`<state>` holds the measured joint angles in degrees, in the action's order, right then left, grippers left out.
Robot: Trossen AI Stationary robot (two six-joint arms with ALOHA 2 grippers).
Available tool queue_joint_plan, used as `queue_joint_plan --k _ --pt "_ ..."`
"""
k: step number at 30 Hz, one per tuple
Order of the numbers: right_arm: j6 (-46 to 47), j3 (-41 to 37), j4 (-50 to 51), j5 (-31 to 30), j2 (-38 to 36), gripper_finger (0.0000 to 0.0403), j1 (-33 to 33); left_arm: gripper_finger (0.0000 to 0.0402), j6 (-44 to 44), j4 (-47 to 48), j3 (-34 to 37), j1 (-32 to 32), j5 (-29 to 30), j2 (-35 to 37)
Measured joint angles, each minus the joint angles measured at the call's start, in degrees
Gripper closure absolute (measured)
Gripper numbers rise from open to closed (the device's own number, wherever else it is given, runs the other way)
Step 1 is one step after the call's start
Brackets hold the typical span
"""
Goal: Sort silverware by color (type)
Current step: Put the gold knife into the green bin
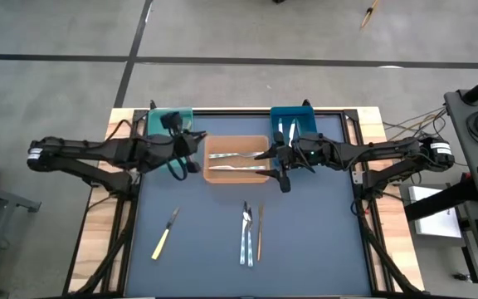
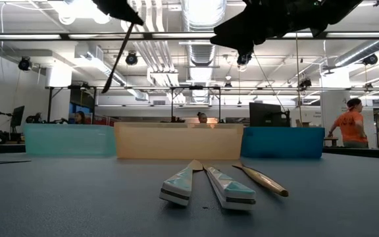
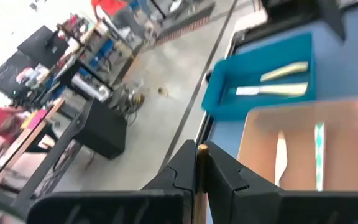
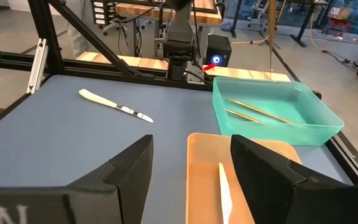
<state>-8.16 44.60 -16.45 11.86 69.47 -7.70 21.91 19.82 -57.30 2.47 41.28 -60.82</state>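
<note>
My left gripper (image 1: 192,156) hangs between the teal bin (image 1: 170,121) and the orange bin (image 1: 236,159), shut on a slim gold piece of silverware (image 2: 119,52). My right gripper (image 4: 191,163) is open, with nothing between its fingers, over the orange bin's right end. Two gold pieces (image 4: 253,111) lie in the teal bin, two silver pieces (image 1: 239,161) in the orange bin, and two cream-handled pieces (image 3: 272,81) in the blue bin (image 1: 293,124). A yellow-handled knife (image 1: 164,237), two silver pieces (image 1: 246,234) and a bronze piece (image 1: 260,231) lie flat on the mat. My left gripper pinches the gold piece between its two fingers. One end of the piece (image 3: 201,149) sticks out well past the fingertips. The fingers come nearly level from the table's left and lie across the piece. The piece hangs slanting below the gripper, lifted clear of table and bins.
The three bins stand side by side along the far edge of the blue-grey mat (image 1: 197,266). The loose silverware lies in the mat's near half. In the room beyond the table stand desks, racks and a person in an orange shirt (image 2: 351,125).
</note>
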Motion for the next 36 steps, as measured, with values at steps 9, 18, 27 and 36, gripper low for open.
queue_joint_plan --k 9,18,27,36 --pt "0.07 0.0 0.2 0.0 0.0 0.0197 -0.2 0.0401 4.39 4.27 1.33 -3.57 -1.89 0.0" --pt "-0.41 0.0 1.08 -0.06 0.0 0.0197 -0.2 0.04 6.11 4.23 5.05 -7.47 -4.82 0.0" --pt "-0.63 0.0 1.33 -3.45 0.0 0.0197 -0.22 0.04 7.72 4.21 9.94 -12.31 -5.11 -0.04" --pt "-0.83 -0.02 1.57 -3.43 0.0 0.0197 -0.22 0.0401 -0.46 1.11 13.28 -15.17 -6.47 0.0"
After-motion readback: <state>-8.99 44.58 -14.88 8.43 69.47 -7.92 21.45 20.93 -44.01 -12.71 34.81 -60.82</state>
